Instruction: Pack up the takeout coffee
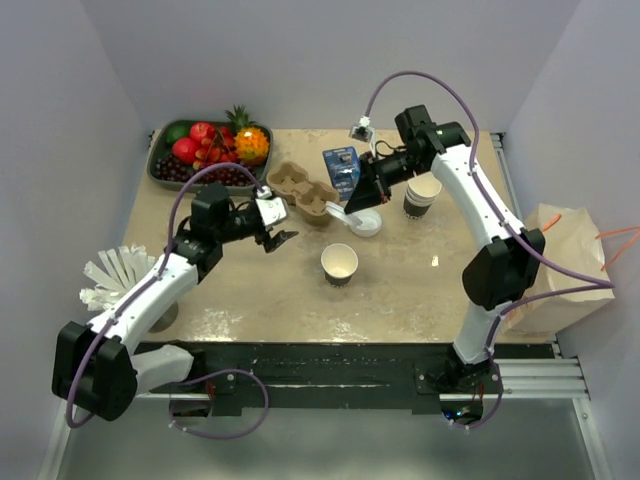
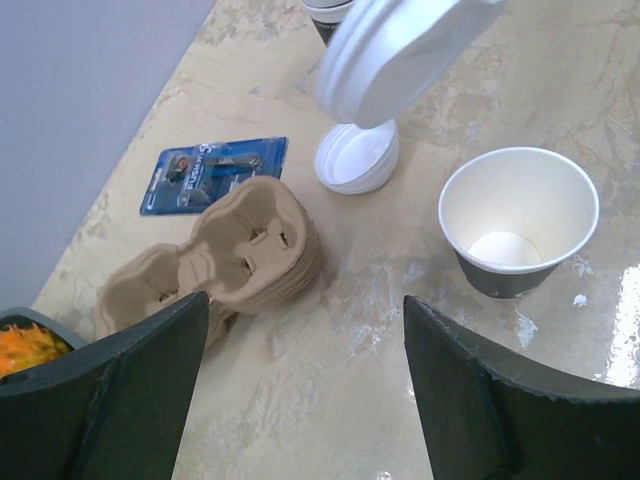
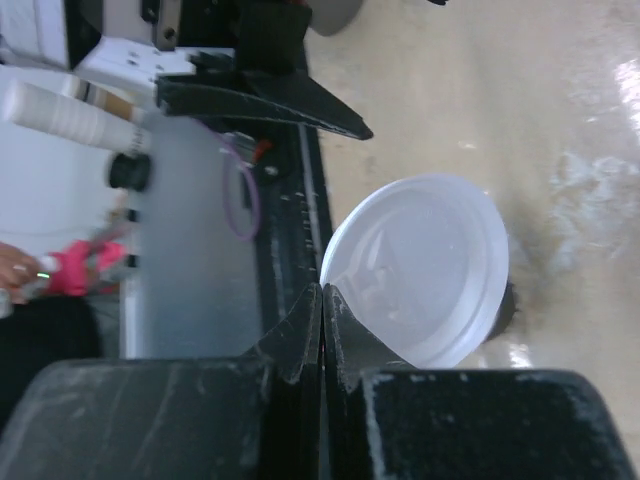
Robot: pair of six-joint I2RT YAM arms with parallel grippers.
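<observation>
Slip being risked
The white lid (image 3: 420,270) is being pinched by its rim alone in the right claw (image 3: 322,296) (left claw (image 2: 305,310) open).

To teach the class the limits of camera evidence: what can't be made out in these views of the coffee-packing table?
Top view: print on the blue packet, too small to read.
Left wrist view: the far cup, cut off by the top edge; single or stacked, unclear.
Right wrist view: whatever sits under the white lid pinched by the right gripper, hidden by that lid.
Top view: the paper bag contents, hidden by its walls.
</observation>
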